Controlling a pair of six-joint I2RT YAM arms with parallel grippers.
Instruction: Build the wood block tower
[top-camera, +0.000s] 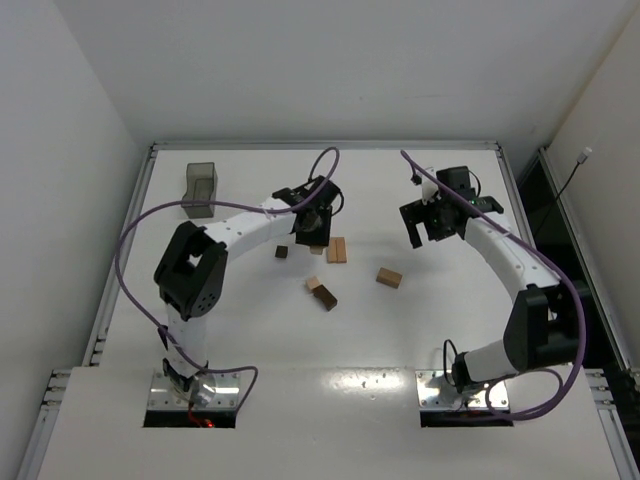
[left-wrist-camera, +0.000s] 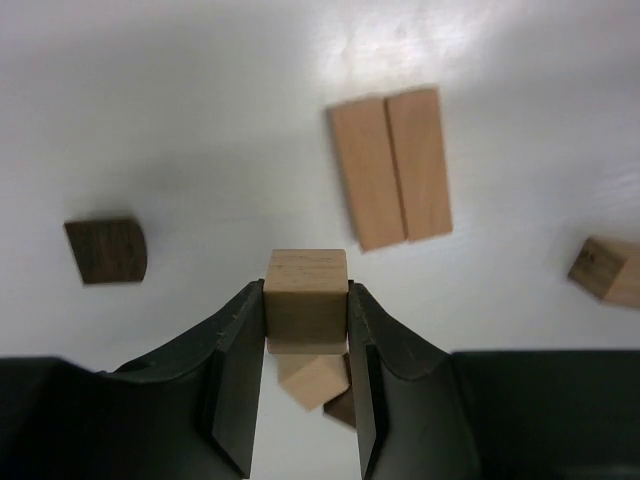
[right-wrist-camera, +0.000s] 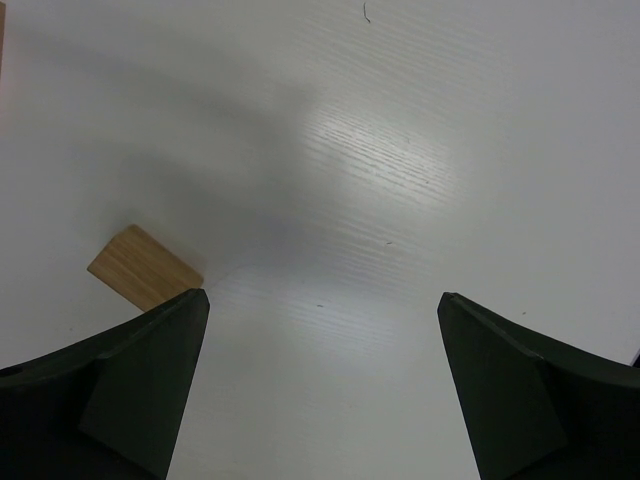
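My left gripper (top-camera: 312, 228) (left-wrist-camera: 306, 300) is shut on a light tan wood cube (left-wrist-camera: 305, 298), held a little above the table. Just beyond it, two long tan blocks (left-wrist-camera: 390, 165) (top-camera: 336, 250) lie side by side. A small dark brown block (left-wrist-camera: 107, 250) (top-camera: 282, 252) lies to their left. Below the held cube, a tan block (left-wrist-camera: 315, 380) rests against a dark one (top-camera: 327, 299). Another tan block (top-camera: 389, 277) (right-wrist-camera: 143, 268) lies to the right. My right gripper (top-camera: 438, 222) (right-wrist-camera: 322, 297) hangs open over bare table. No tower is in view.
A grey translucent box (top-camera: 200, 190) stands at the far left of the white table (top-camera: 250, 340). The table's raised rim (top-camera: 330, 146) runs along the back, with walls close behind and to both sides.
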